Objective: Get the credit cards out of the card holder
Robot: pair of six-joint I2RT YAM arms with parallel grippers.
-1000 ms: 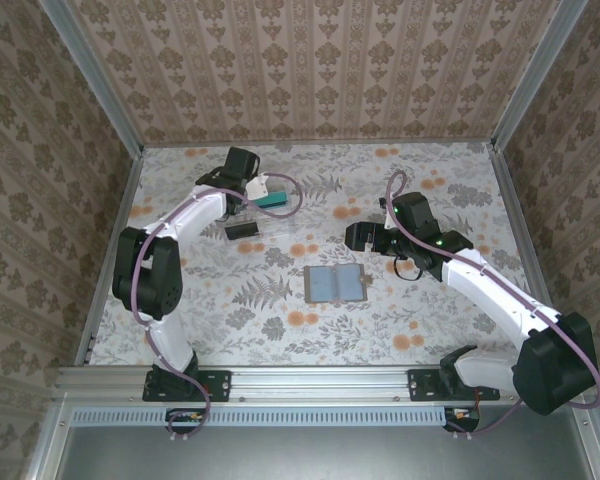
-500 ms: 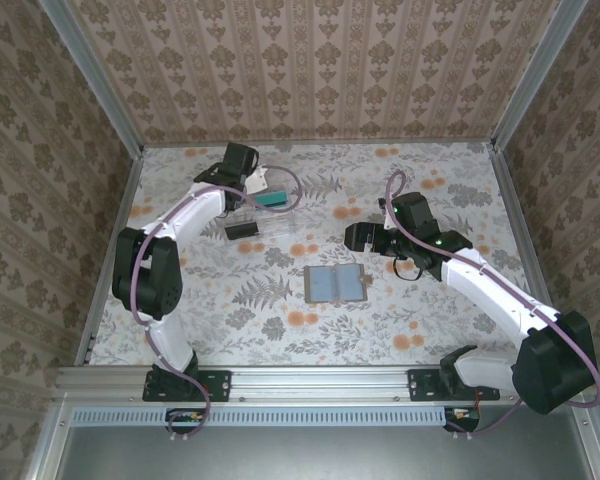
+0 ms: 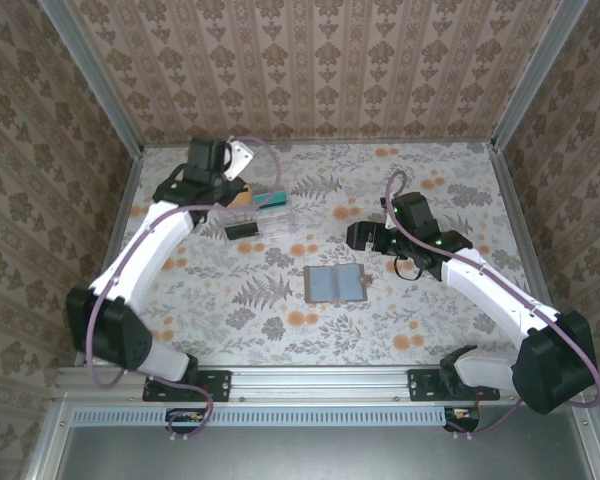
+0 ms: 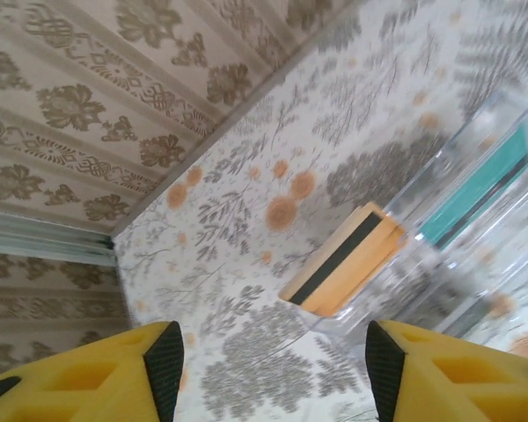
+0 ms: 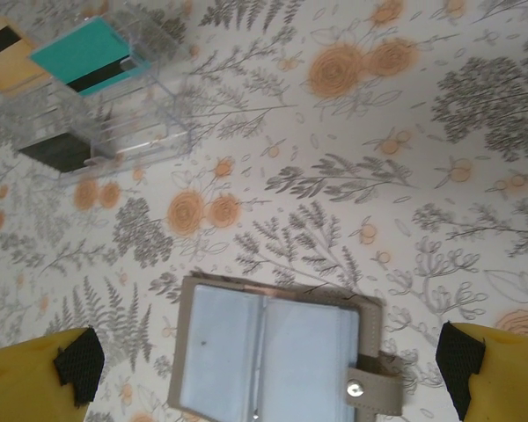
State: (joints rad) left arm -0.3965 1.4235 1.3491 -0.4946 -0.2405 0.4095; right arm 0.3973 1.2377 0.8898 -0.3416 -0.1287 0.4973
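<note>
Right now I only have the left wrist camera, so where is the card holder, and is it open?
Observer: The card holder lies open and flat in the middle of the table, to the right of the clear tray.
Operator: Any cards in its slots?
Observer: In the right wrist view its bluish inside looks bare; I can make out no card there.
Operator: And the right gripper?
Observer: The right gripper is wide open and empty, just beyond the card holder's far edge.

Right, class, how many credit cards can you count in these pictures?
3. A teal card and a black card sit in the clear tray; an orange card sits at its end. The open card holder may hide more.
</note>
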